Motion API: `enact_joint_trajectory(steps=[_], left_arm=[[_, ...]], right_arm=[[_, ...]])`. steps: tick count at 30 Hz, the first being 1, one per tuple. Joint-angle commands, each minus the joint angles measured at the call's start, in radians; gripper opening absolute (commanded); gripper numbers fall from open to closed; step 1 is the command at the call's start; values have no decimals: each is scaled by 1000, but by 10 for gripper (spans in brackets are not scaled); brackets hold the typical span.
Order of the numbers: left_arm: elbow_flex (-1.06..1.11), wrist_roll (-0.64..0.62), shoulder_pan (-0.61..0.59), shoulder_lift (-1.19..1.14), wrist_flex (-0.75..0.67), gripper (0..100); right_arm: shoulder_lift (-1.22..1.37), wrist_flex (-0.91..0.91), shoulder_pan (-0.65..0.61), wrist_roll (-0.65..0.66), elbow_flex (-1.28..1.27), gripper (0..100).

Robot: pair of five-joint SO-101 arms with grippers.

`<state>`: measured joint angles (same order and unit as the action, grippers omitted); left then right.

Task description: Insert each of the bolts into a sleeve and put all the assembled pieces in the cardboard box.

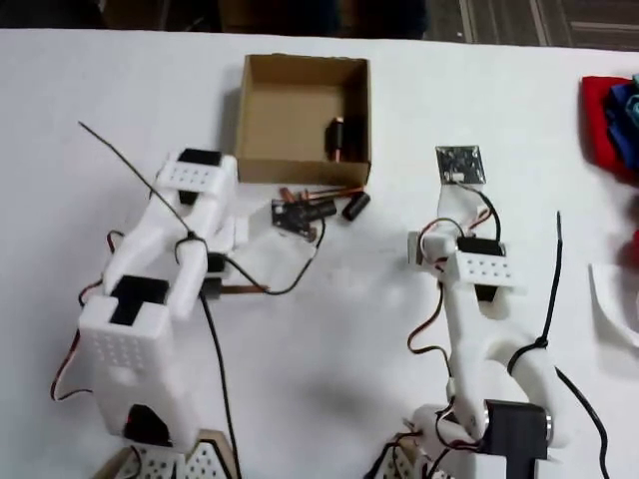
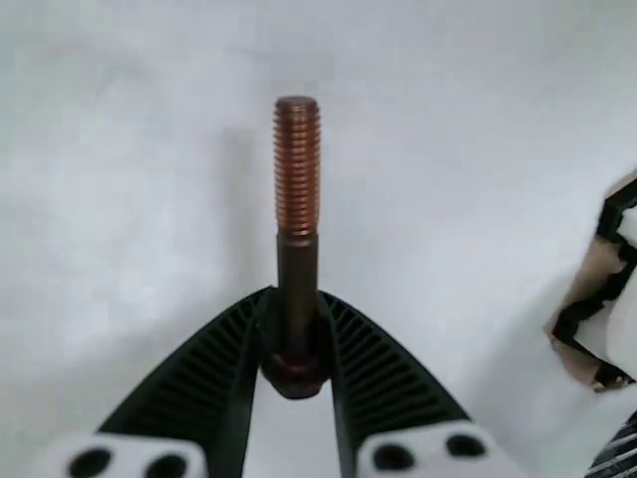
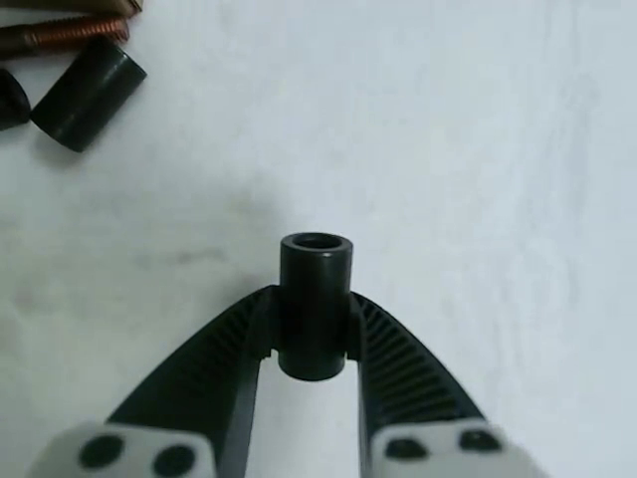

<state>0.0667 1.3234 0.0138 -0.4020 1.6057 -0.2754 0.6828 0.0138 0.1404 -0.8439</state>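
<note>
Up close, left hand (image 2: 297,304) clamps a bolt (image 2: 297,169), right hand (image 3: 314,304) a sleeve (image 3: 316,264); overhead, the cardboard box (image 1: 285,110).

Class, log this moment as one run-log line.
left gripper: shut on bolt | right gripper: shut on sleeve | cardboard box: one piece inside | spare sleeve: beside box

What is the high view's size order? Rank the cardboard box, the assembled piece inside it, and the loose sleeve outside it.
1. cardboard box: largest by far.
2. assembled piece: next.
3. loose sleeve: smallest, clearly shorter than the piece.
</note>
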Motion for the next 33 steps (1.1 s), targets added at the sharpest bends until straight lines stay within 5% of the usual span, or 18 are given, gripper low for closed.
enact_joint_trajectory(steps=[1,10,16,20,26,33], left_arm=[[-4,-63,-3,74,-54,33],[-10,-236,-8,80,-58,141],[-226,-428,-26,83,6,138],[-400,-835,37,83,173,75],[-415,-1774,68,107,180,41],[-170,-2012,110,118,180,112]], right_arm=[[-56,-16,-12,-8,6,23],[-56,-16,-12,-8,6,23],[-56,-54,-12,-8,-25,23],[-58,-77,-12,-8,-35,23],[-58,-79,-12,-8,-35,23],[-58,-81,-12,-8,-35,23]])
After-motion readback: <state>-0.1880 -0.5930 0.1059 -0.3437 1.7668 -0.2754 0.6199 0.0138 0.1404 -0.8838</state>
